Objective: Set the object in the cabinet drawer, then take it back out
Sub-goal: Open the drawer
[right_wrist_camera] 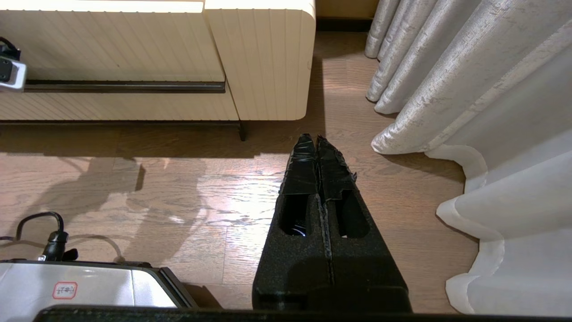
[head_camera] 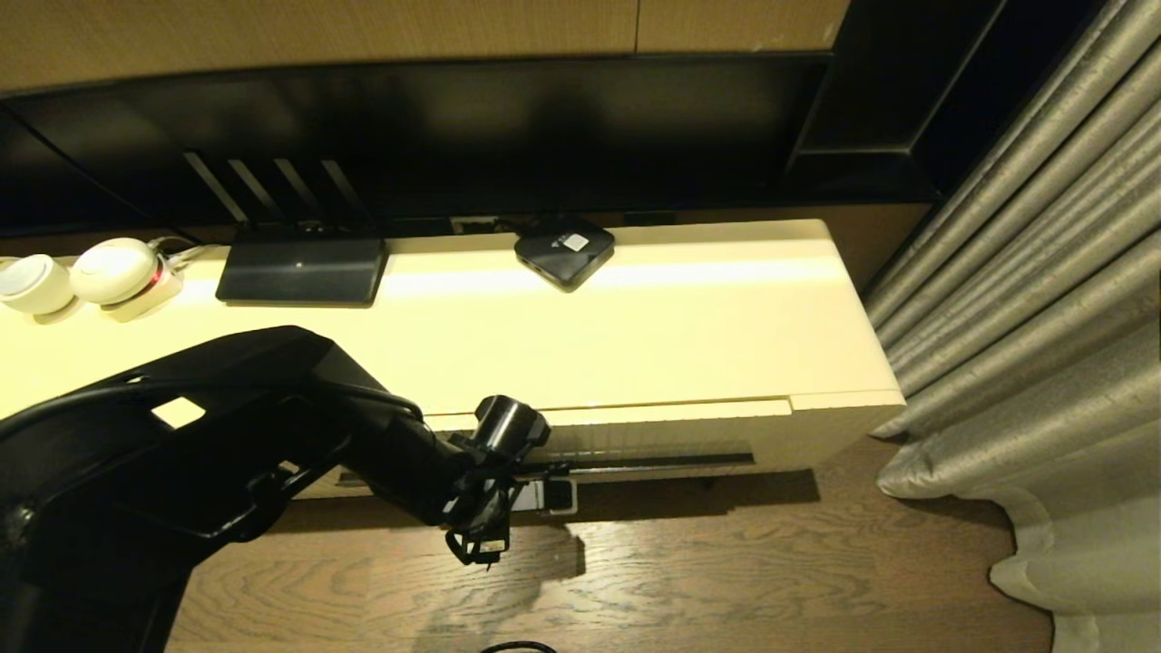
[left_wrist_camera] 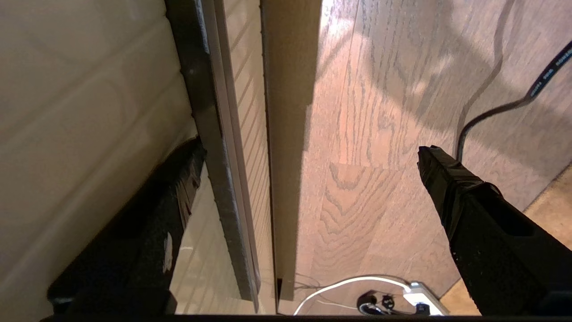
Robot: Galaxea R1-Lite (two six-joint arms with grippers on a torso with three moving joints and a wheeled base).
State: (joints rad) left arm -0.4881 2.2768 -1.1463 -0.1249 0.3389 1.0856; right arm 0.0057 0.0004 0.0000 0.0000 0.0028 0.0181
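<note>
The object is out of view. The cabinet drawer (head_camera: 653,443) has a ribbed cream front with a long dark handle slot (head_camera: 662,462) along its lower edge, and it looks shut or nearly shut. My left gripper (head_camera: 504,508) hangs low in front of the drawer's left part. It is open (left_wrist_camera: 308,172): one finger (left_wrist_camera: 178,192) lies against the drawer front with its tip at the slot (left_wrist_camera: 203,116), while the other finger (left_wrist_camera: 451,183) stands out over the floor. Nothing sits between them. My right gripper (right_wrist_camera: 316,143) is shut and empty, parked low over the floor right of the cabinet (right_wrist_camera: 263,58).
On the cabinet top (head_camera: 635,336) lie a black square box (head_camera: 564,251), a flat black device (head_camera: 301,268) and white round devices (head_camera: 113,270). A power strip (left_wrist_camera: 420,298) and cables (left_wrist_camera: 487,112) lie on the wood floor. Curtains (head_camera: 1043,317) hang at the right.
</note>
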